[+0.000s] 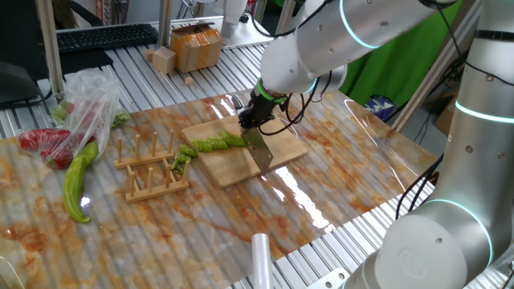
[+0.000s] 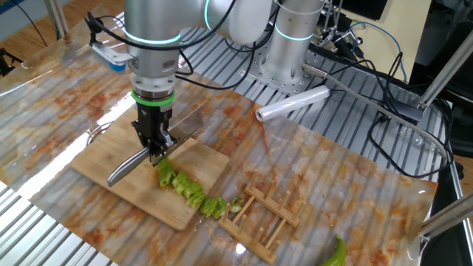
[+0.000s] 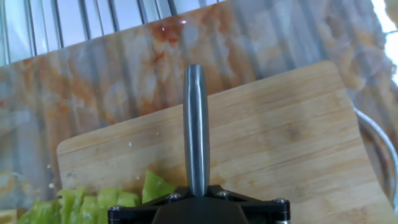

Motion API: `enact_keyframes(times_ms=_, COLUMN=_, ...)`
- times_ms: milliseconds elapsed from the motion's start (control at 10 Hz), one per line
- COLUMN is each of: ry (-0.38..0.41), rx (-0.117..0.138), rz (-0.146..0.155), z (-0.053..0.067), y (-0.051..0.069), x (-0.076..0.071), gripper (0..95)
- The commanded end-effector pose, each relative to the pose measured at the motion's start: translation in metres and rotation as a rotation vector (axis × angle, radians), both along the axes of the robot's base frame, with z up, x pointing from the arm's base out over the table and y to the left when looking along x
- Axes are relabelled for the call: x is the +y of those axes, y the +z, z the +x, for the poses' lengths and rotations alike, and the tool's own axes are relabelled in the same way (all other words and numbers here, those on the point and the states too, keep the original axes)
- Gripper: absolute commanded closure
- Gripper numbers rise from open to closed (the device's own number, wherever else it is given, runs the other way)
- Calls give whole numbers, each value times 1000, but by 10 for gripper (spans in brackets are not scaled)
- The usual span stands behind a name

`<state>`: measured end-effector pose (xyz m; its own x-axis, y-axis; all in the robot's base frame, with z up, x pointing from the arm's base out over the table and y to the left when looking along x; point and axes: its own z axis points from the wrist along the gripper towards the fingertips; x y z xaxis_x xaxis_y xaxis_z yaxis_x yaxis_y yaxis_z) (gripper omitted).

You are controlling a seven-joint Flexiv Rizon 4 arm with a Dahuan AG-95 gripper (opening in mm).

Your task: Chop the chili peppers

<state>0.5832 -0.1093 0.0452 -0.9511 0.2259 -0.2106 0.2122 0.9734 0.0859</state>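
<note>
My gripper (image 1: pixel 255 112) is shut on a metal knife (image 1: pixel 259 149) and holds it over the wooden cutting board (image 1: pixel 241 168). The chili peppers (image 1: pixel 210 144) lie on the board as a row of short green chunks that runs off its left edge. In the other fixed view the gripper (image 2: pixel 157 142) stands at the end of the chunk row (image 2: pixel 185 188), with the knife (image 2: pixel 127 168) low over the board (image 2: pixel 96 166). In the hand view the knife's metal bar (image 3: pixel 196 124) points away over the board (image 3: pixel 280 143), and chunks (image 3: pixel 93 202) lie at the lower left.
A wooden rack (image 1: pixel 152 168) stands next to the board and also shows in the other fixed view (image 2: pixel 266 214). A pale curved pepper (image 1: pixel 76 181) and bagged red peppers (image 1: pixel 48 144) lie at the left. A plastic roll (image 2: pixel 292 103) lies near the robot base.
</note>
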Motion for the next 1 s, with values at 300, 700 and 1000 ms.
enact_keyframes(times_ms=300, ry=2, rx=22, rz=19, z=-4, y=19, x=-2, gripper=950)
enact_keyframes(times_ms=700, ry=15, rx=25, rz=-4, z=-7, y=22, x=-4, gripper=950)
enact_keyframes(times_ms=1000, ry=30, rx=24, rz=-12, z=-10, y=20, x=-10, gripper=950)
